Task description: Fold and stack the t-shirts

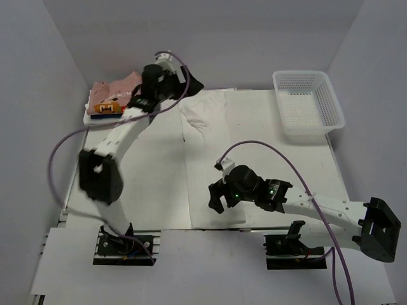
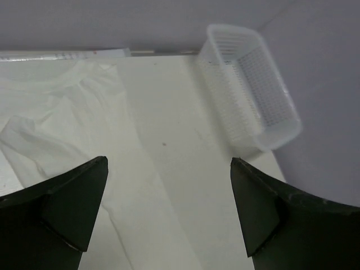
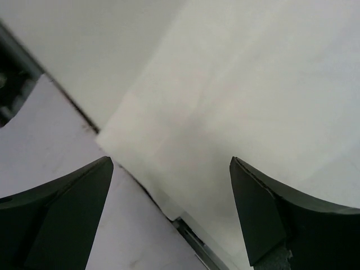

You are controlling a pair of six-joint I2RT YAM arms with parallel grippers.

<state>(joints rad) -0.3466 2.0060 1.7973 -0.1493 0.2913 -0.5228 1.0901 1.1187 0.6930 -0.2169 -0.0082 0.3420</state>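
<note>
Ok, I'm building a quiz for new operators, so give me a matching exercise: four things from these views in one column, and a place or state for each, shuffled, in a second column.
Things
1. pink t-shirt
2. large white t-shirt
3. white mesh basket
4. right gripper

Places or states
A. far right corner
B. open, above the large white t-shirt's near corner
C. on top of the folded stack, far left
D. spread out in the middle

Pairs: 1-C, 2-D, 3-A, 4-B
</note>
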